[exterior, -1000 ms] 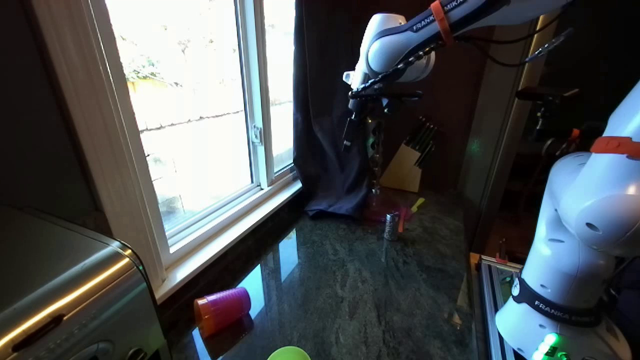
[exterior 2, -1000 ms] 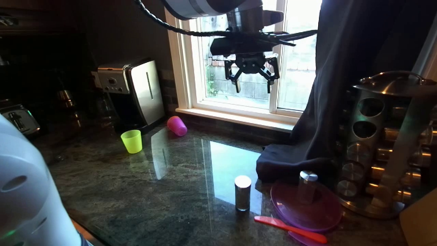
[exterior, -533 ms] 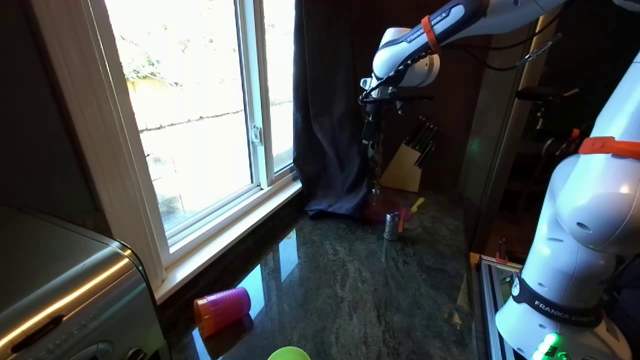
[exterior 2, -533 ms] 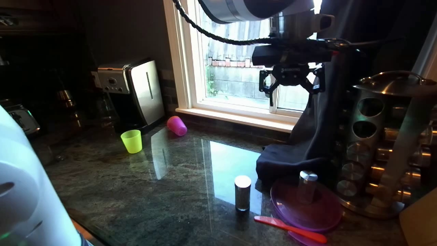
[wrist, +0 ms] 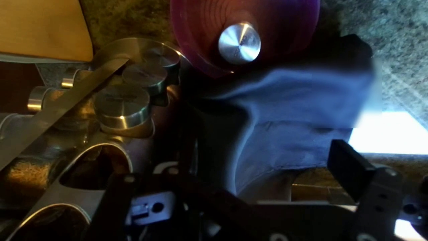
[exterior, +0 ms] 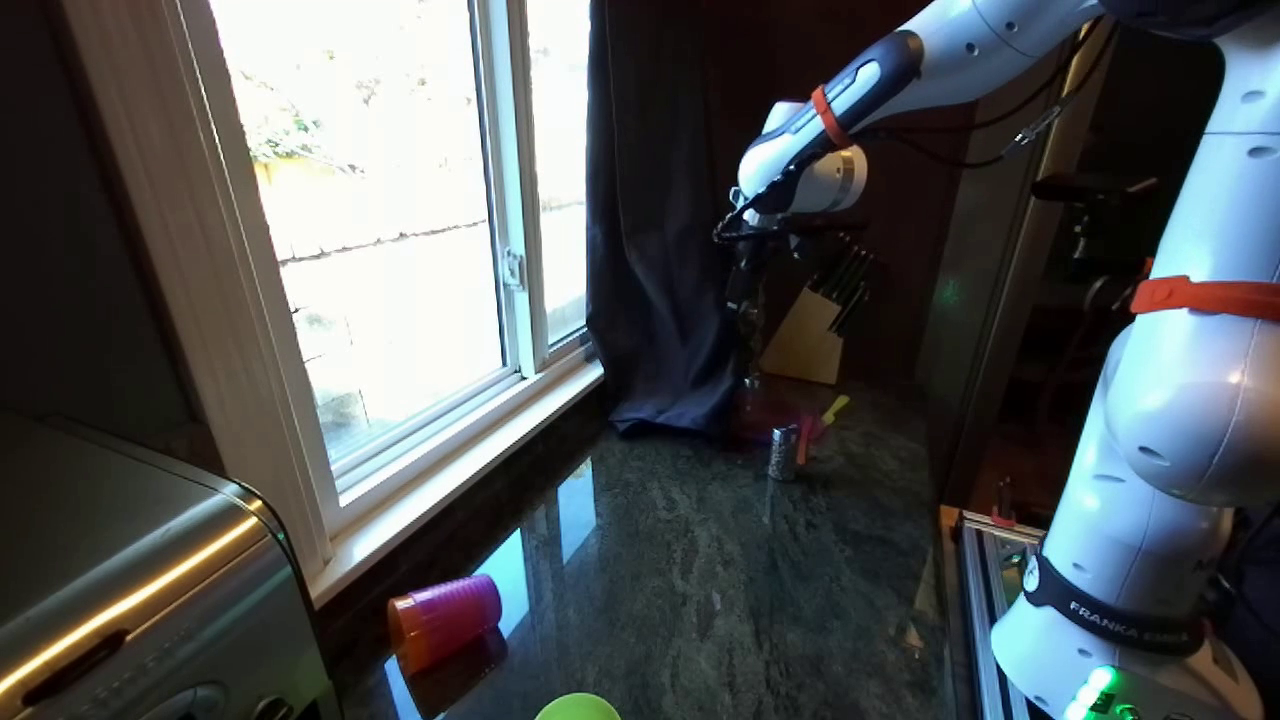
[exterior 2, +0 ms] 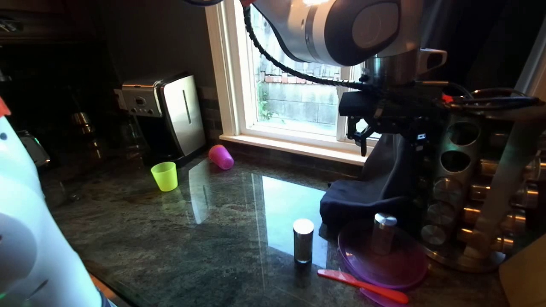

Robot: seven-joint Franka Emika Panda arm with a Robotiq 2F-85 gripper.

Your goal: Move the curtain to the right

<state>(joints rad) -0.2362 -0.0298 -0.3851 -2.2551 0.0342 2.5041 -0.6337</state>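
Two fingers point(wrist: 351, 170) stand wide apart on the gripper point(exterior 2: 391, 149), which points down. Across the gap between them the wrist view shows the curtain point(wrist: 284, 107); whether either finger touches it cannot be told. The curtain hangs in folds past the gripper, and below the gripper its hem point(exterior 2: 354, 204) spills onto the counter point(exterior 2: 222, 238). One edge of the curtain cuts across the end of the window point(exterior 2: 298, 102), which lies beyond the gripper in an exterior view, its sill point(exterior 2: 290, 149) running along that side. Close by one finger stands the rack point(exterior 2: 500, 181), with the block point(wrist: 40, 30) past it, so room looks tight there; the dark hides how narrow the gap is. Away from the other finger the counter stretches wide, to the green cup point(exterior 2: 165, 177) and the pink cup point(exterior 2: 222, 157) on its side, both well apart from the gripper. Lower than the gripper, near the hem, sits the plate point(exterior 2: 399, 275) with a jar point(exterior 2: 384, 236) on it. The shaker point(exterior 2: 303, 243) stands upright nearby, and the red knife point(exterior 2: 362, 285) lies along the plate's edge, both below the gripper's level
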